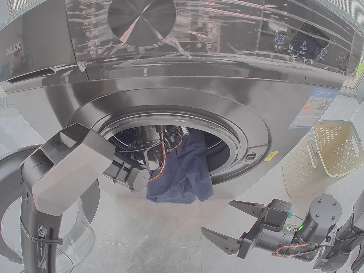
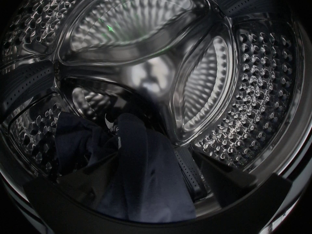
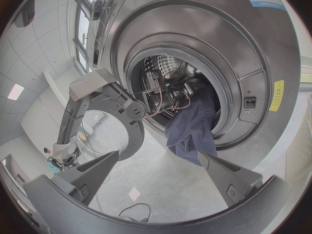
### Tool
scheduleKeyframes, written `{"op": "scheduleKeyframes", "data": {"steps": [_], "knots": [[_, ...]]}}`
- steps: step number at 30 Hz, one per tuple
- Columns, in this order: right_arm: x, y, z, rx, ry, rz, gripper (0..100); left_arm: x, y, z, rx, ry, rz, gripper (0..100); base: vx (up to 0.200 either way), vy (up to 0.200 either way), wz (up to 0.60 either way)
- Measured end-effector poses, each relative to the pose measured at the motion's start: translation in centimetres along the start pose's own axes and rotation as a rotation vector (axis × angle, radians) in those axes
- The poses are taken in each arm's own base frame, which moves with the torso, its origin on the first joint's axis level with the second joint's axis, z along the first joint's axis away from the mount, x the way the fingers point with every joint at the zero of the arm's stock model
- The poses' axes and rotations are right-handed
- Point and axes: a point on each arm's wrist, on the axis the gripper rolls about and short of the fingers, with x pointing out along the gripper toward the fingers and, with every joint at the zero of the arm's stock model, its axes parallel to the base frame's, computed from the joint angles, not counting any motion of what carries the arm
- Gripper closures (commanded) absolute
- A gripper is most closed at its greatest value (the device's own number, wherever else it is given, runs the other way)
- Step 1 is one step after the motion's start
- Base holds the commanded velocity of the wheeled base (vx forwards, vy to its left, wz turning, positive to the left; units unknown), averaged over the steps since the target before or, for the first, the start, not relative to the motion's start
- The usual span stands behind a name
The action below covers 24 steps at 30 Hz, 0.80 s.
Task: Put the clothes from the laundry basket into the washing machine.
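Closest to me, on the left, the grey elbow of the left arm [image 1: 72, 160] stands in front of the swung-open door [image 1: 9, 194] and bends into the mouth of the washing machine [image 1: 197, 95]. The left gripper [image 3: 193, 86] is inside the drum [image 2: 208, 82], up against the cloth, and it is spread, not clamped. The navy garment [image 1: 189, 167] is only half loaded: part lies bunched on the drum floor, while a long fold hangs over the lip and down the front panel toward the floor. To the right, the right gripper [image 1: 217, 217] hangs low over the tiles with its jaws spread wide, holding nothing. Beyond it the cream laundry basket [image 1: 333, 152] leans beside the machine. My worry is the hanging fold. Its weight could drag the whole piece out when the arm withdraws, the orange wrist cable [image 1: 163, 160] might catch the cloth, and a trailing hem would jam the door.
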Motion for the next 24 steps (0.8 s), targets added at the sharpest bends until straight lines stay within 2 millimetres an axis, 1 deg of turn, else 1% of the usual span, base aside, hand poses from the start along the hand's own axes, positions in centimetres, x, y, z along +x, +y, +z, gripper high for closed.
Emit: {"op": "scheduleKeyframes", "data": {"steps": [2,5,11,15,16,18,20,24], "knots": [[0.0,0.0,0.0,0.0,0.0,-0.001,0,-0.5,0.0,-0.2,0.01,0.022,0.005,0,0.0,0.0,0.0],[0.0,0.0,0.0,0.0,0.0,-0.001,0,-1.7,0.1,-1.2,0.046,0.082,0.012,0,0.0,0.0,0.0],[0.0,0.1,0.0,0.0,0.001,0.002,0,-5.2,1.3,-4.0,0.179,0.25,0.031,0,0.0,0.0,0.0],[0.0,0.2,0.0,0.0,0.001,0.008,0,-6.7,2.1,-5.2,0.243,0.32,0.033,0,0.0,0.0,0.0],[0.1,0.2,0.0,0.0,0.0,0.009,0,-6.8,2.2,-5.3,0.248,0.324,0.03,100,0.0,0.0,0.0],[0.1,0.2,0.0,0.0,-0.001,0.01,0,-6.8,2.3,-5.6,0.253,0.325,0.025,100,0.0,0.0,0.0],[0.1,0.2,0.0,0.0,-0.001,0.009,0,-6.3,2.3,-5.7,0.251,0.316,0.018,100,0.0,0.0,0.0],[0.2,0.2,-0.1,0.0,0.001,0.008,0,-4.7,1.8,-5.2,0.235,0.261,-0.005,100,0.0,0.0,0.0]]}}
